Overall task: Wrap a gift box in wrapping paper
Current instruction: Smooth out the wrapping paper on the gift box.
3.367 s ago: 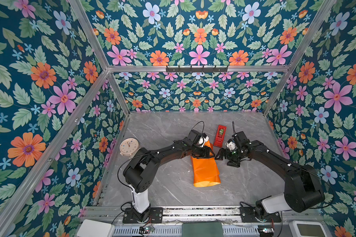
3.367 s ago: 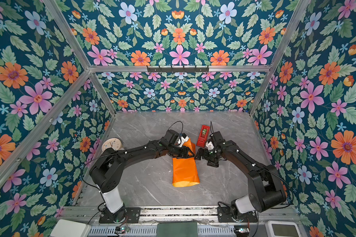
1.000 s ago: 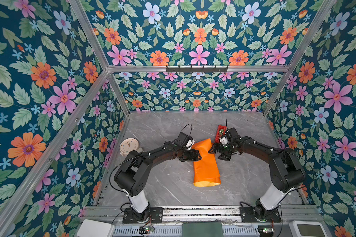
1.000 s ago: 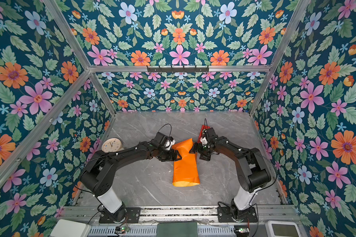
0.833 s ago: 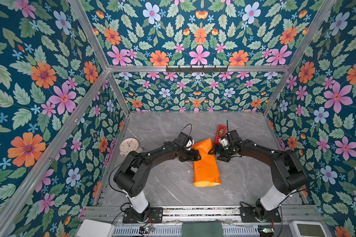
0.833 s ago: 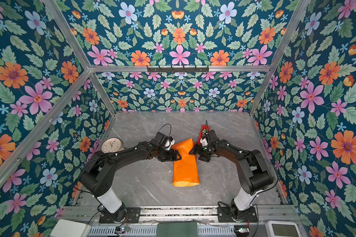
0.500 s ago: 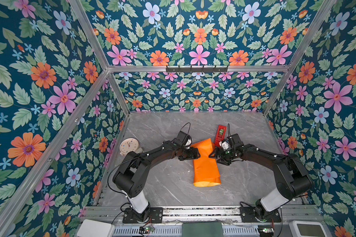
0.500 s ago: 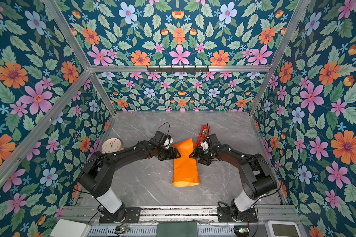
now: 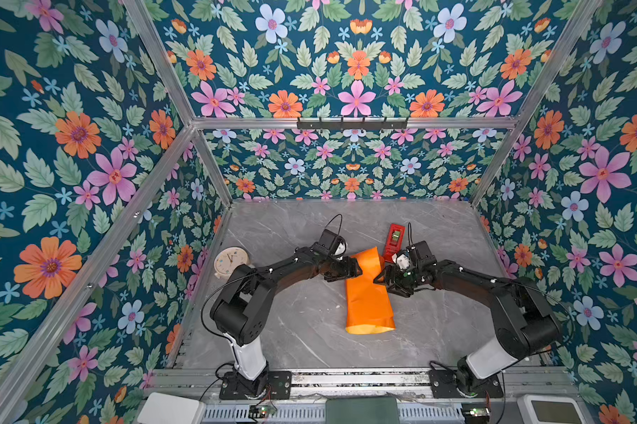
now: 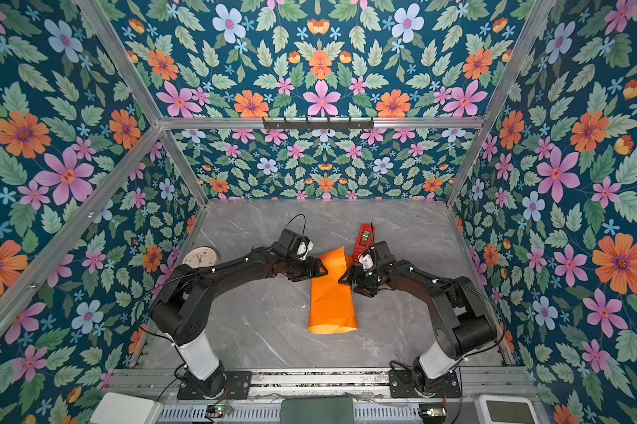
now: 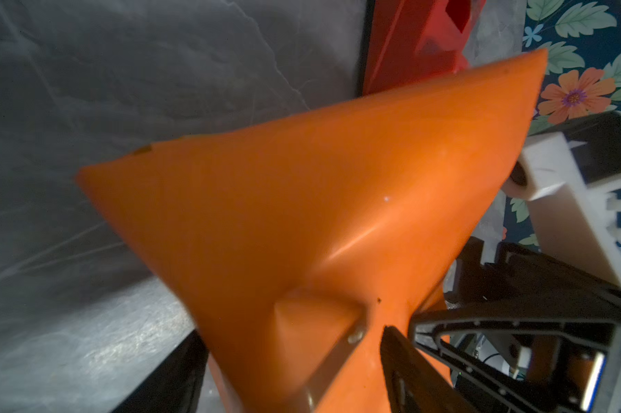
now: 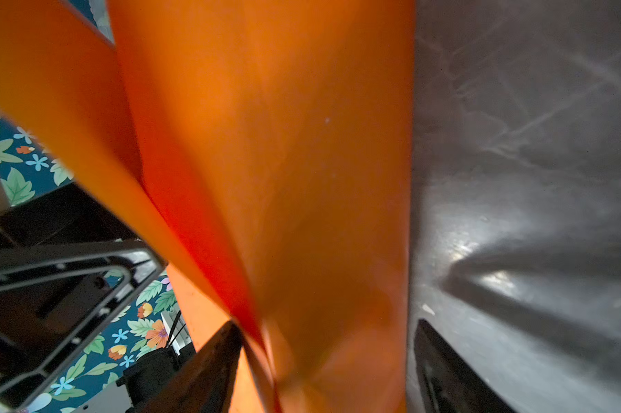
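Observation:
The orange wrapping paper (image 9: pixel 368 297) (image 10: pixel 331 301) lies folded into a long parcel on the grey table. The gift box is hidden inside it. The parcel's far end stands up as a loose pointed flap (image 11: pixel 319 214). My left gripper (image 9: pixel 354 270) (image 10: pixel 319 272) is at the parcel's left side near that flap. It is open, with paper between its fingers (image 11: pixel 293 332). My right gripper (image 9: pixel 380 281) (image 10: pixel 344 279) faces it from the right, also open. One right finger touches the paper (image 12: pixel 284 161); the other (image 12: pixel 445 364) hovers apart above the table.
A narrow red tape dispenser (image 9: pixel 394 240) (image 10: pixel 364 236) lies just behind the right gripper, close to the flap. A round cream clock (image 9: pixel 231 261) stands by the left wall. Floral walls enclose the table (image 9: pixel 309 330) on three sides.
The right gripper has moved slightly closer to the parcel's right side. The left gripper has drawn back to the parcel's left side.

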You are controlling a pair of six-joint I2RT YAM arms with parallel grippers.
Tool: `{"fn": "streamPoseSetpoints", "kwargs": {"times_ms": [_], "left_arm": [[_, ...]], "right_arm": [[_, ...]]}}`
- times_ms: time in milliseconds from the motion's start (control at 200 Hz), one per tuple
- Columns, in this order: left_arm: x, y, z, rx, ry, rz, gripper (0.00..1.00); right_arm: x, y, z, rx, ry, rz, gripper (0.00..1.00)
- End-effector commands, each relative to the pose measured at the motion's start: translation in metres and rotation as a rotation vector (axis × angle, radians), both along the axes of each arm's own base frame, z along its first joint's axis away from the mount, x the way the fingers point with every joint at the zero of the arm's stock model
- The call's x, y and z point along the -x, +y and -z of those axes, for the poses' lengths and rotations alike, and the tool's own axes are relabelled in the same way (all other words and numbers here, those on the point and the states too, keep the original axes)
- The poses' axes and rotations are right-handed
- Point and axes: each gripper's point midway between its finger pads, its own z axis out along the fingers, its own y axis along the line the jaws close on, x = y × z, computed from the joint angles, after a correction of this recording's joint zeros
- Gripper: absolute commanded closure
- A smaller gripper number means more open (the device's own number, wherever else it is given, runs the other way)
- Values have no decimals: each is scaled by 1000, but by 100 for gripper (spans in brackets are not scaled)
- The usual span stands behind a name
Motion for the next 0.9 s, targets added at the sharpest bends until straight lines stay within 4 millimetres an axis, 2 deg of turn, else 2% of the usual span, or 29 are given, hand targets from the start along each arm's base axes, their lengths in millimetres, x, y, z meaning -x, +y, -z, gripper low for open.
{"fn": "streamPoseSetpoints", "kwargs": {"times_ms": [0,115,300,410,630,895], "left_arm": [[-6,-5,-11,25,-43,12,21],[-6,-7,-14,32,-59,27,22],[1,8,10,-102,-38,64,22],[7,15,23,-163,-19,89,22],[12,25,37,-235,-10,126,21],[14,27,42,-260,-8,142,21]], "right_arm": [[22,-16,22,101,109,14,25],[23,-16,20,101,108,12,25],[23,-15,14,93,103,12,24],[20,-11,5,69,88,9,22],[16,-8,-12,48,58,7,19],[-6,-3,-32,37,-5,20,14]]}}
